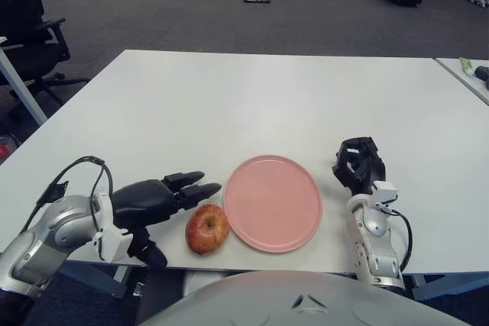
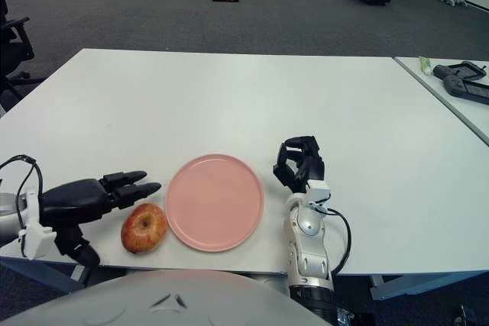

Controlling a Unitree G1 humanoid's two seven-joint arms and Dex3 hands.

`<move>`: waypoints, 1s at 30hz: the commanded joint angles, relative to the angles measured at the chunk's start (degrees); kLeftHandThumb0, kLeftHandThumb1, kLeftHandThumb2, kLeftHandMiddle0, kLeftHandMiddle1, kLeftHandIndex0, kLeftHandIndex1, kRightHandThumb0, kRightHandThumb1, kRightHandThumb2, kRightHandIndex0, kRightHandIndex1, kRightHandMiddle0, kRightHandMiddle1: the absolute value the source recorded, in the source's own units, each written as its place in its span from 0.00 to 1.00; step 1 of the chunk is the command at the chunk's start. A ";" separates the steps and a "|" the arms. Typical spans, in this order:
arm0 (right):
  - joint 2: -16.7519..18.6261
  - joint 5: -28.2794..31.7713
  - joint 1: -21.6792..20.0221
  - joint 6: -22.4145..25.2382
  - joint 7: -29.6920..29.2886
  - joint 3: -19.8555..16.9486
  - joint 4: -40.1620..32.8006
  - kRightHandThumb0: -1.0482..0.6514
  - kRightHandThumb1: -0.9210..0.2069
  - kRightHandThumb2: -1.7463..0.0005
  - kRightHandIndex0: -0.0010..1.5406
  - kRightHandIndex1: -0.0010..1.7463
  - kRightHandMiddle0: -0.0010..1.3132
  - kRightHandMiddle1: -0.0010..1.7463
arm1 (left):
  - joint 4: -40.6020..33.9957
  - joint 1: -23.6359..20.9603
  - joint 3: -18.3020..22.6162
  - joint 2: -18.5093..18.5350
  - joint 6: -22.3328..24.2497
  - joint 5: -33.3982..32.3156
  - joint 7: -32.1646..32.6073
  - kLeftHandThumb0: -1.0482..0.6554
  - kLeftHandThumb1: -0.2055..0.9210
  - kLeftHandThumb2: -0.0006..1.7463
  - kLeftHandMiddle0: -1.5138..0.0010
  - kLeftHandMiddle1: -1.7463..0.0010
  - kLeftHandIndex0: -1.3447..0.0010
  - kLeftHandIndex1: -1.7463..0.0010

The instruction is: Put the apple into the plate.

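Note:
A red and yellow apple lies on the white table near its front edge, just left of the pink plate. The plate holds nothing. My left hand is at the apple's upper left with its black fingers stretched out flat over the table, open, their tips just above the apple's top edge. Whether they touch it I cannot tell. My right hand shows to the right of the plate, fingers curled and holding nothing.
The white table stretches far back. A second table edge at the far right carries a black controller and a small tube. An office chair stands at the far left on the grey carpet.

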 commanded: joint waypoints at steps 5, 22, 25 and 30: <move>0.43 -0.06 -0.62 -0.82 0.91 -0.11 0.01 0.39 0.26 0.47 0.43 1.00 0.29 1.00 | 1.92 -0.81 2.00 -4.38 -1.74 3.36 8.57 0.02 0.90 0.26 0.99 0.99 1.00 0.95; 0.90 -0.03 -1.15 -0.46 0.57 -0.74 0.23 0.39 0.25 0.47 0.42 1.00 0.28 1.00 | 4.13 -7.87 3.04 -3.99 16.36 -11.99 1.16 0.00 0.90 0.25 1.00 1.00 1.00 1.00; 0.85 0.00 -1.11 -0.44 0.60 -0.78 0.22 0.39 0.25 0.47 0.43 1.00 0.28 1.00 | 5.47 -8.15 3.36 -3.81 16.01 -12.64 1.25 0.00 0.90 0.25 1.00 1.00 1.00 1.00; 0.81 0.06 -0.98 -0.59 0.63 -0.89 0.10 0.39 0.26 0.47 0.43 1.00 0.29 1.00 | 3.21 -7.53 3.72 -3.51 20.53 -15.55 -0.52 0.00 0.90 0.24 1.00 1.00 0.99 0.99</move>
